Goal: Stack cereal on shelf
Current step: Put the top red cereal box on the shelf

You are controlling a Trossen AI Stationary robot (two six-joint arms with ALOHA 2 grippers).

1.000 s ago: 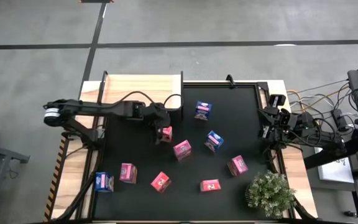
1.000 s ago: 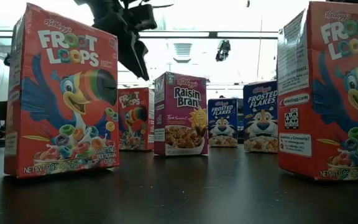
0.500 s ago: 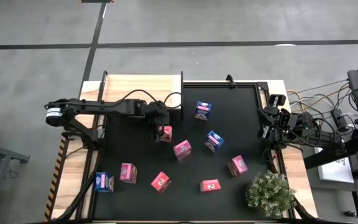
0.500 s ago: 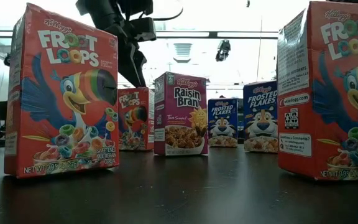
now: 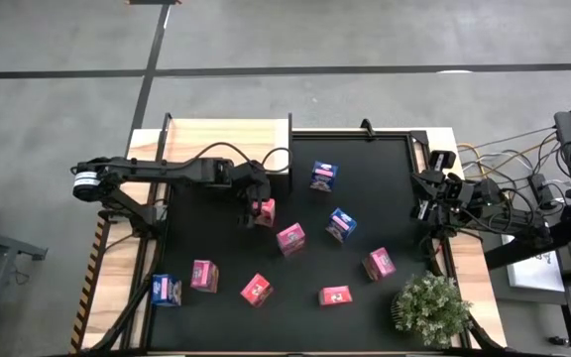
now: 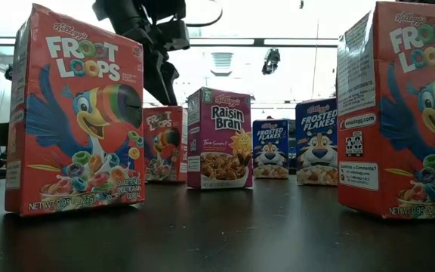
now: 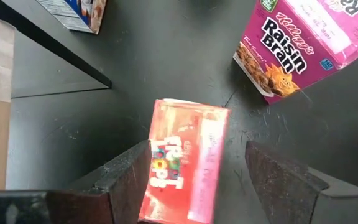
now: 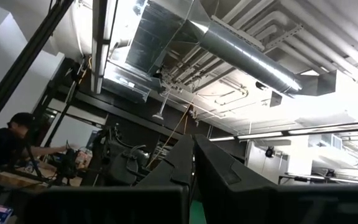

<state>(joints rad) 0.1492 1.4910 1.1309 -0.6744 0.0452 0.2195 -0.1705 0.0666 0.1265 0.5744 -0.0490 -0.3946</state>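
A red Froot Loops cereal box (image 7: 185,158) stands on the black mat (image 5: 385,159), left of the middle; it also shows in the high view (image 5: 265,211). My left gripper (image 7: 197,180) is open just above it, one finger on each side of its top, pointing down; it also shows in the high view (image 5: 257,204) and the low view (image 6: 165,94). A pink Raisin Bran box (image 7: 303,46) stands close by. The pale wooden shelf (image 5: 228,139) is at the table's far left. My right gripper (image 5: 422,203) is shut and rests at the table's right edge.
Other boxes stand scattered on the mat: blue ones (image 5: 324,176), (image 5: 341,224), (image 5: 166,290), and pink or red ones (image 5: 379,263), (image 5: 335,296), (image 5: 256,289), (image 5: 204,275). A potted plant (image 5: 430,307) sits at the near right corner.
My left gripper has gone down a little toward the Froot Loops box and now stands with its fingers around the box's top. The box has stayed where it was.
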